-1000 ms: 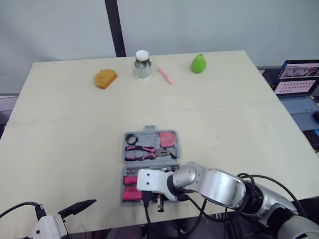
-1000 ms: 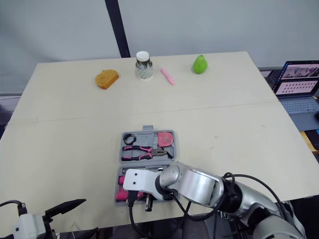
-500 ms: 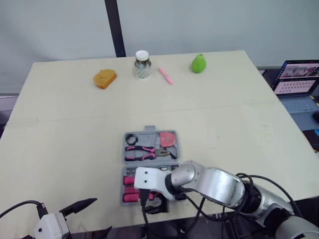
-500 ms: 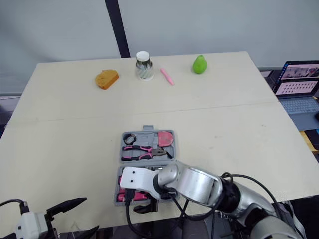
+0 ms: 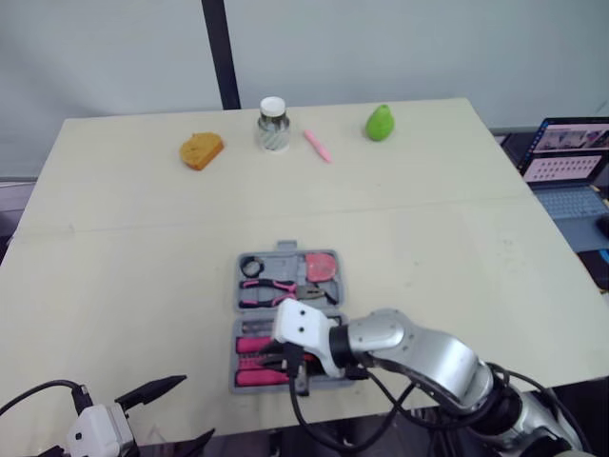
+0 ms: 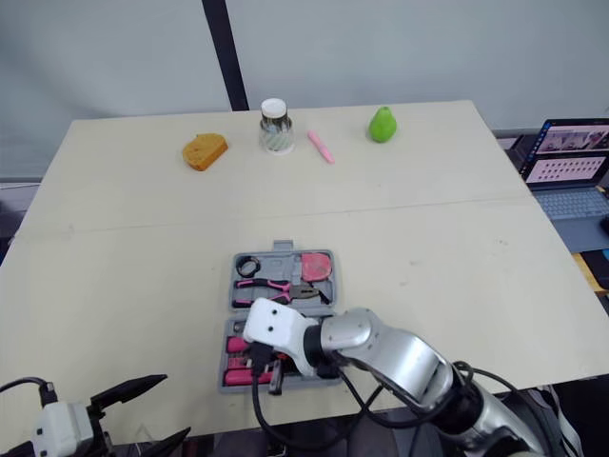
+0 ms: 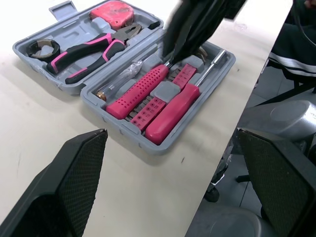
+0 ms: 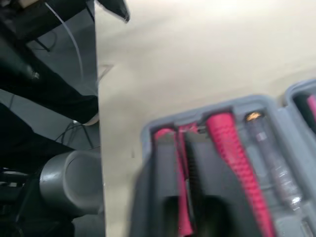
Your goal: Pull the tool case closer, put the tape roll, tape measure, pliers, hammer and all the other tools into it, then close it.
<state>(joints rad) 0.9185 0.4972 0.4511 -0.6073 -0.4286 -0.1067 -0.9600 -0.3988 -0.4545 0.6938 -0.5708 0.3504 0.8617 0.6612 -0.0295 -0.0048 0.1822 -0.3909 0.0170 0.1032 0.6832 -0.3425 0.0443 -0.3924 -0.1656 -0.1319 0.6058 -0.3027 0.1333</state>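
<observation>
Bright, even light casts only soft shadows.

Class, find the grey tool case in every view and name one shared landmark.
Left eye view: tool case, open, low centre.
Right eye view: tool case, same spot.
Left wrist view: tool case, both halves.
Right wrist view: one corner, beyond the right gripper.
Landmark: pink handles in its near half.
</observation>
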